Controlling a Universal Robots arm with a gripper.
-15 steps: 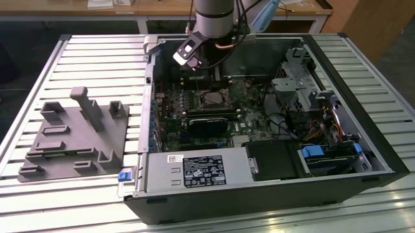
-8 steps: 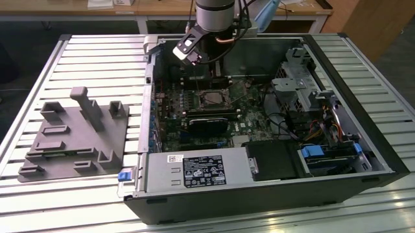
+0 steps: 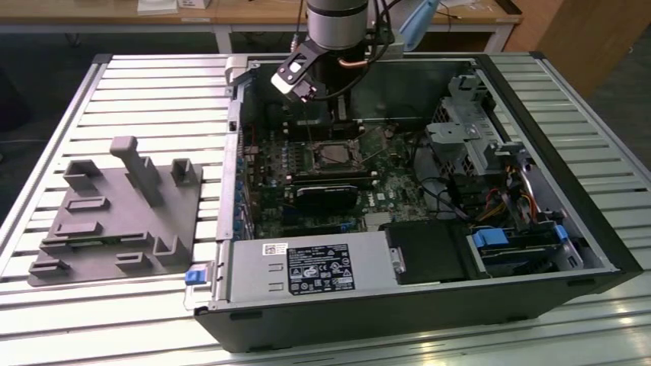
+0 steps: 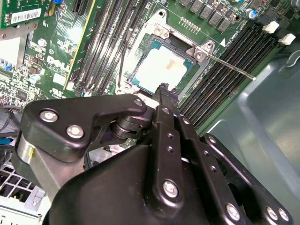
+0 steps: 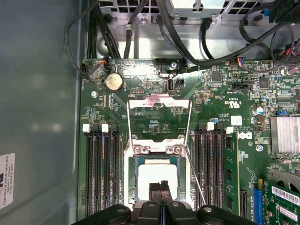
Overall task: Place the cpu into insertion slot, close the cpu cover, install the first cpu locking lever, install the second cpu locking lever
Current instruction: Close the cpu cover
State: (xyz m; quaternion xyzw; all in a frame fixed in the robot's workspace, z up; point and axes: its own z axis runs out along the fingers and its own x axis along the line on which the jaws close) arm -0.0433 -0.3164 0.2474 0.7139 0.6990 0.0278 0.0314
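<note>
Hovering low over the cpu, the gripper has its two black fingers pressed together, closed, nothing held between them. In the second wrist view the gripper tip sits at the near edge of the cpu; cannot tell whether it touches. Cpu lies flat and seated in the insertion slot, silver face up, square with the rim. Cpu cover is swung open, hinged back on the far side of the slot, green motherboard visible through its window. One thin locking lever is unlatched, slanting off beside the slot; same lever sticks out over the black memory slots. Exterior view: arm reaches down into the far end of the open computer case, which lies on a slatted metal table. Grey plastic fixture sits on the table at the exterior view's left of the case, well apart from the gripper.
</note>
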